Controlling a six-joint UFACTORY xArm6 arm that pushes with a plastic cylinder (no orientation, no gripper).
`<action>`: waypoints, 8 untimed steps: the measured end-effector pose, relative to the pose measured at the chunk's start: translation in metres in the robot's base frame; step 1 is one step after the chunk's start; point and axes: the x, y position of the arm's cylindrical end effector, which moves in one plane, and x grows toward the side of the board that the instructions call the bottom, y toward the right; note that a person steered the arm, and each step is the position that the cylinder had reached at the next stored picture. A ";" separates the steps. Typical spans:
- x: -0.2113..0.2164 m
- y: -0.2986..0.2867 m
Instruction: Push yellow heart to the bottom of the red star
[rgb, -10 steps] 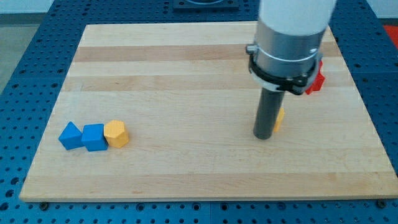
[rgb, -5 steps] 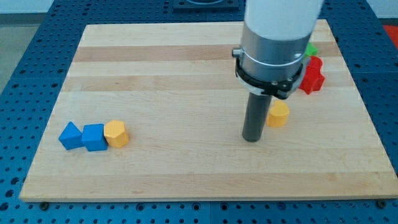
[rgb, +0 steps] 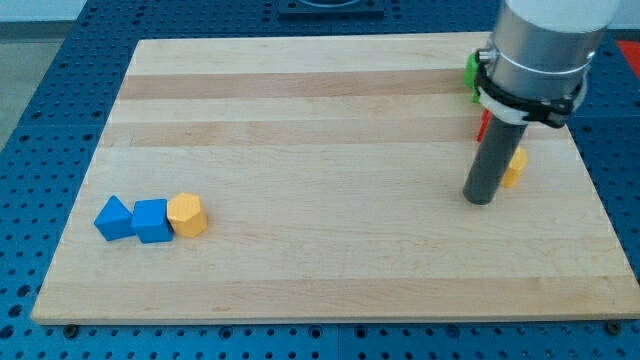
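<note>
The yellow heart (rgb: 515, 167) lies at the view's right, mostly hidden behind my rod. My tip (rgb: 480, 199) rests on the board just left of it and slightly below, touching or nearly touching it. The red star (rgb: 484, 124) sits just above the heart; only a thin red sliver shows beside the rod, the rest is hidden by the arm. A green block (rgb: 470, 73) peeks out above the red star, at the left edge of the arm's collar.
A blue triangular block (rgb: 113, 217), a blue cube (rgb: 151, 220) and a yellow hexagonal block (rgb: 187, 214) stand in a row at the view's lower left. The wooden board (rgb: 300, 150) lies on a blue perforated table; its right edge is near the heart.
My rod has swept to the view's right and slightly up. The yellow heart has gone right with it, from the board's middle-right to just below the red star, which the arm now covers.
</note>
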 end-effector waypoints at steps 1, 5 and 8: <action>-0.013 0.024; -0.025 0.023; -0.031 0.023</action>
